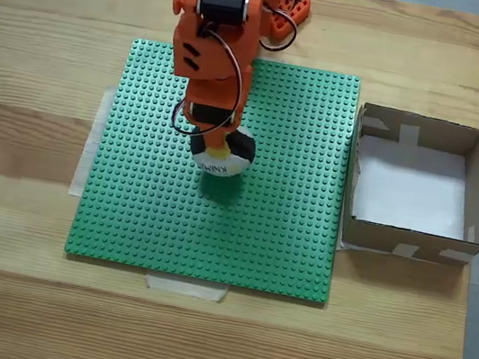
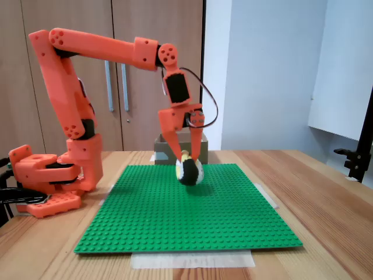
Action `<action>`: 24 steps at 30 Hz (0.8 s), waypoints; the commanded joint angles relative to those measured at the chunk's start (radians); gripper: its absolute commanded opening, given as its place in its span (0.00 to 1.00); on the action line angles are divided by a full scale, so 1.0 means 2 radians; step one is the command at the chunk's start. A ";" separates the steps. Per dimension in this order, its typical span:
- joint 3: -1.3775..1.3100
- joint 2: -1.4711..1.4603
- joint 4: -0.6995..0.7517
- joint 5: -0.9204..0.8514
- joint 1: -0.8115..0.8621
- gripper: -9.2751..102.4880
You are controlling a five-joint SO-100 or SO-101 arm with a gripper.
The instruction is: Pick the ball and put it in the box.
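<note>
One wooden tabletop (image 1: 17,199) carrying green studded baseplate (image 1: 258,237) | wooden cabinets (image 2: 116,70) standing behind | claw (image 2: 187,158) gripping ball (image 1: 225,157) just above baseplate | box (image 1: 475,189) sitting beside, hiding behind claw side-on

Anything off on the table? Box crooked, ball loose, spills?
Nothing stands out. The box sits upright and empty beside the green baseplate, roughly square to it. The ball is between the gripper fingers, over the baseplate. No spills or damage visible.
</note>
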 commanded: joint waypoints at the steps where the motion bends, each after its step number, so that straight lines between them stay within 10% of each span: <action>1: -0.051 0.012 0.009 0.008 -0.014 0.08; 24: -0.180 0.012 0.061 0.048 -0.123 0.08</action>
